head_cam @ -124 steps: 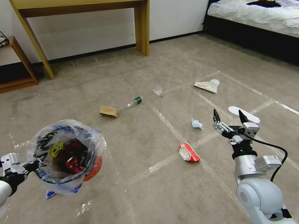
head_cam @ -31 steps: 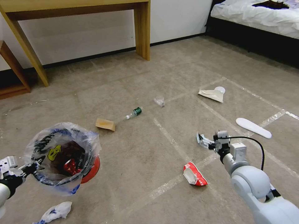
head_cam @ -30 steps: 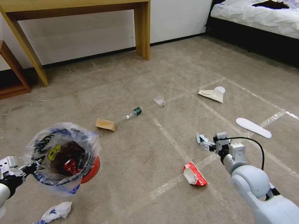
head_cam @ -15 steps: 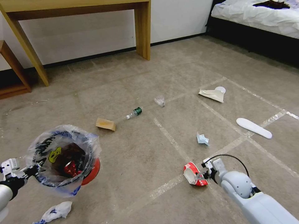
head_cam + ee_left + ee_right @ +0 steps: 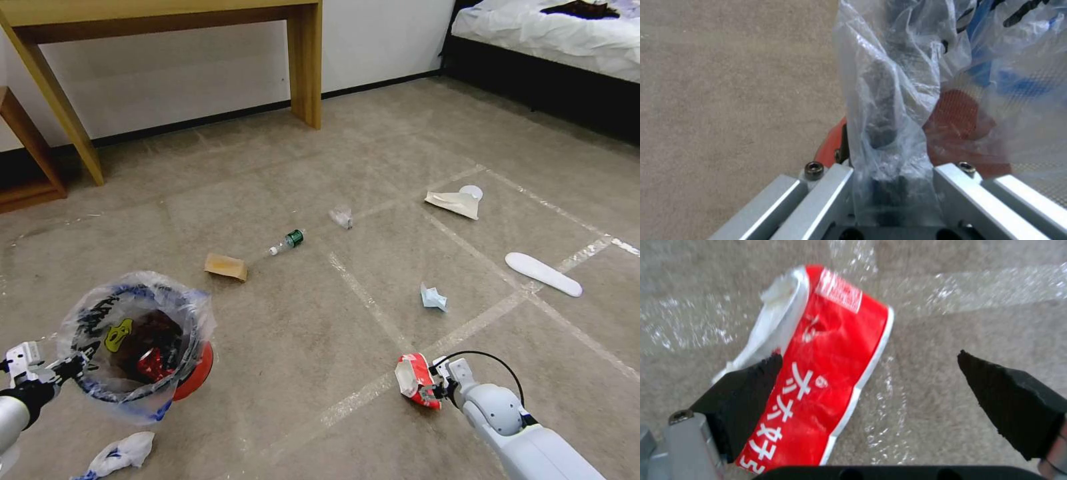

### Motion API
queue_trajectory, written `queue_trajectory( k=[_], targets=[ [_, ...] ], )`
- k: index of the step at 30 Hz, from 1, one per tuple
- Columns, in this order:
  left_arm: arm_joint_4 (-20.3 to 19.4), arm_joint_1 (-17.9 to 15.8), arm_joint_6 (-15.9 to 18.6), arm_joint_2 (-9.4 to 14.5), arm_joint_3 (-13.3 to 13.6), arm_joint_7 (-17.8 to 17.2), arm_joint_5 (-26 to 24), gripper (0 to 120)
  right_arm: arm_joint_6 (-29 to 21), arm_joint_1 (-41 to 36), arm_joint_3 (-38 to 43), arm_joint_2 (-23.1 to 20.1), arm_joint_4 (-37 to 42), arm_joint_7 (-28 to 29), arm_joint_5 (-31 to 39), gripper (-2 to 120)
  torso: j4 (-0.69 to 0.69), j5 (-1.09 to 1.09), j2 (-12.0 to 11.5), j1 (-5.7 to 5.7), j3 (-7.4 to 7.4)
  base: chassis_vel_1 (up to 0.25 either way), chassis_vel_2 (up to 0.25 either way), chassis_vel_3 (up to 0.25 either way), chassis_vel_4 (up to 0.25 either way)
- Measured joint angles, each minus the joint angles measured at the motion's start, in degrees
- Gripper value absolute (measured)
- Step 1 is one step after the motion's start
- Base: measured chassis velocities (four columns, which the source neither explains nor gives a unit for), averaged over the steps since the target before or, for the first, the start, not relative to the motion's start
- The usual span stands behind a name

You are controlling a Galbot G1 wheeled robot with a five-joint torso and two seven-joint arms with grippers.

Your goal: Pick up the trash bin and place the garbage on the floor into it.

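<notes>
My right gripper [image 5: 871, 373] has come down low to the floor [image 5: 320, 333], right over the red snack wrapper [image 5: 415, 380]. A short while ago it was farther away, up by the small blue-white wrapper [image 5: 433, 297]; that wrapper is now lying alone on the carpet. In my right wrist view the jaws are standing wide open. One black finger [image 5: 746, 386] is sitting in front of the red snack wrapper's white edge, and the other black finger is off to the side over bare carpet. The jaws are not holding anything. The red snack wrapper is lying where a shiny tape line crosses, near me on the right. It looks a bit more propped up than it did a moment ago.

My left gripper [image 5: 60, 367] is near me on the left, and its jaws are still pinched on the rim of the trash bin [image 5: 193, 363], with the clear bag liner [image 5: 889, 100] squeezed between them. The trash bin is hanging tilted above the floor and has hardly moved. There is red stuff inside it.

Farther away, a tan paper bag [image 5: 225, 267], a small bottle [image 5: 287, 241] and a flat cream wrapper [image 5: 455, 201] are lying on the floor. A white tissue [image 5: 123, 452] is lying near me on the left.
</notes>
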Motion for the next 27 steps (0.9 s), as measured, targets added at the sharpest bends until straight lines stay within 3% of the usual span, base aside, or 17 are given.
queue_trajectory(
  k=[9, 17, 27],
  targets=[
    [0.31, -0.24, -0.02, -0.03, 0.37, 0.06, 0.29, 1, -3.11, -1.25, 2.19, -1.01, 5.18, 1.63, 3.61, 100, -0.01, -0.01, 0.0, 0.0, 0.0, 0.0, 0.0, 0.0, 0.0],
    [-0.15, 0.35, -0.03, -0.06, 0.34, 0.14, 0.3, 1, -3.62, -2.28, 2.21, 4.37, 3.93, 7.23, 6.62, 100, -0.01, -0.01, 0.0, 0.0, 0.0, 0.0, 0.0, 0.0, 0.0],
    [-0.18, 1.05, -0.21, -0.06, 0.03, 0.65, 0.29, 1, -3.52, -1.61, 1.83, 9.88, 0.64, 8.65, 7.09, 99, 0.0, 0.0, 0.0, 0.0, 0.0, 0.0, 0.0, 0.0, 0.0]
  ],
)
